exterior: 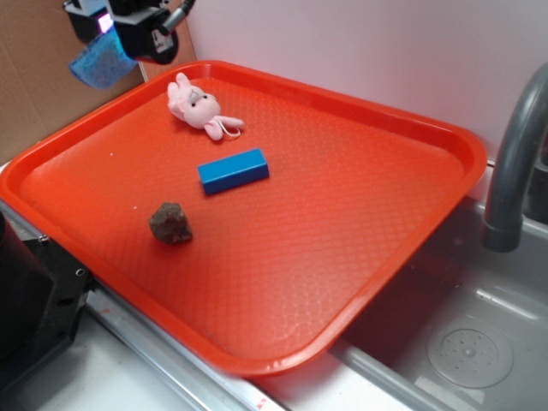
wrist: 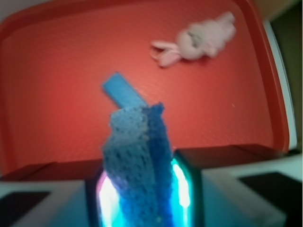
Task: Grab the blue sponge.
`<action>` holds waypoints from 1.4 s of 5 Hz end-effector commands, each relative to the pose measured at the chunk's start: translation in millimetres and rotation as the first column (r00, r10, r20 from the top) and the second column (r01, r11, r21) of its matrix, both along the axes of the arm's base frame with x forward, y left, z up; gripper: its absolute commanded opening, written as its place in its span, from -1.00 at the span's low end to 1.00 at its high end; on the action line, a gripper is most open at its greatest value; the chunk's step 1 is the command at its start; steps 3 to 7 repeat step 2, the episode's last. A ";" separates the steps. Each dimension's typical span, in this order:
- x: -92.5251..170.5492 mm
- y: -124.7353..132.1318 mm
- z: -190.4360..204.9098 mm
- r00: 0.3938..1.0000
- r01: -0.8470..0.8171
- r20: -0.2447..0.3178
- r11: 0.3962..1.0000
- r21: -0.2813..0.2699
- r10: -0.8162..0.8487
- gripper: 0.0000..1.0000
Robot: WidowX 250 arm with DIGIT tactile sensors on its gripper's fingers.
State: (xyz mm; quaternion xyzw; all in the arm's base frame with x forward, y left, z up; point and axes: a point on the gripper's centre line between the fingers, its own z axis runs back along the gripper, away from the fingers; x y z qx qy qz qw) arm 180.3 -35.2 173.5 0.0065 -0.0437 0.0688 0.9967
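the blue sponge (wrist: pixel 137 165) looks already grabbed: it is squeezed between the jaws of the gripper (exterior: pixel 110 43), hanging in the air above the orange tray's (exterior: pixel 402 257) left part. little seems left but keeping hold. below on the tray lie the blue block (exterior: pixel 233 170), pink plush bunny (exterior: pixel 199 106) and brown rock (exterior: pixel 169 223).

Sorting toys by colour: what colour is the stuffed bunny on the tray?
Pale pink stuffed bunny, clearest in the exterior view.
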 end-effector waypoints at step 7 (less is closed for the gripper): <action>3.0 41.4 12.8 0.998 -0.047 0.047 0.999 0.006 0.047 -1.00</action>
